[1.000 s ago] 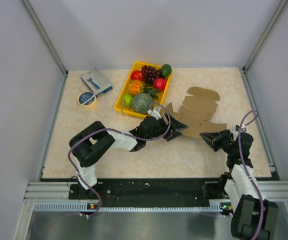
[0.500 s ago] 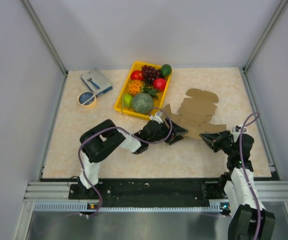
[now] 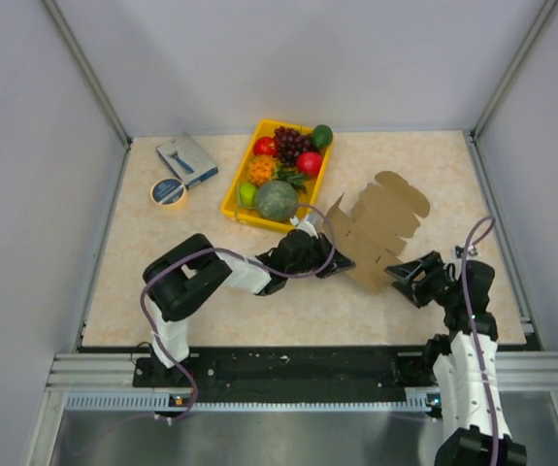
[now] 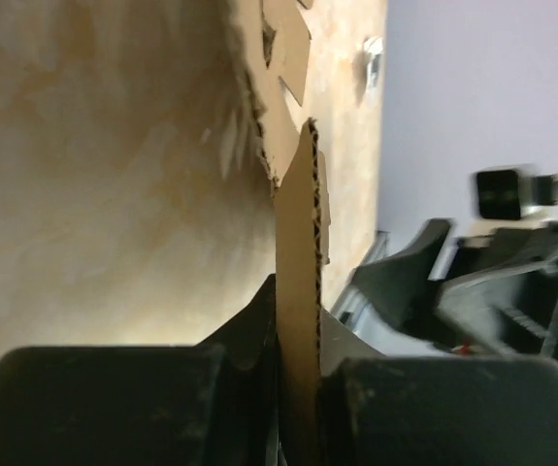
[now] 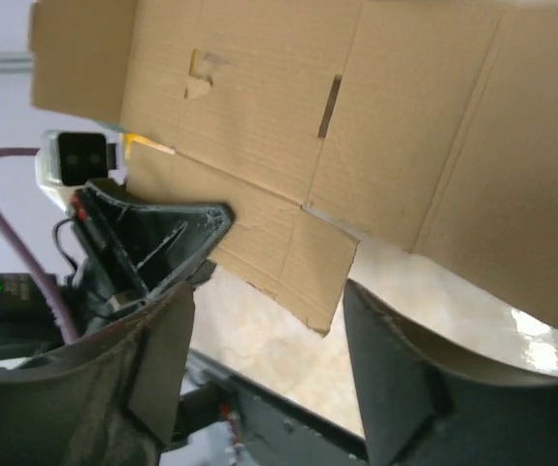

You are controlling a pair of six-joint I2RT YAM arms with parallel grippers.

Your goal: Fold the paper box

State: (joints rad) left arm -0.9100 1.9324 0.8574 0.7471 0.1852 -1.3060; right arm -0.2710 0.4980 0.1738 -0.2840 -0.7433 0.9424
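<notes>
The paper box [image 3: 380,225] is a flat brown cardboard sheet with flaps, lying right of the table's middle and angled toward the back right. My left gripper [image 3: 341,260] is shut on its near left edge. In the left wrist view the corrugated edge [image 4: 298,291] stands upright, pinched between the jaws of that gripper [image 4: 298,325]. My right gripper [image 3: 404,275] stands open just off the sheet's near right corner. In the right wrist view the right gripper [image 5: 267,316] has wide-apart jaws, with a cardboard flap [image 5: 293,252] ahead of them and nothing between them.
A yellow tray [image 3: 230,202] of fruit stands behind the left gripper, close to its arm. A roll of tape [image 3: 169,192] and a blue-grey packet [image 3: 187,158] lie at the back left. The enclosure's right rail [image 3: 511,243] runs near the right arm.
The left gripper has shut on the cardboard's edge. The right gripper has opened, let go of the sheet and drawn back a little. The sheet has swung to a steeper angle.
</notes>
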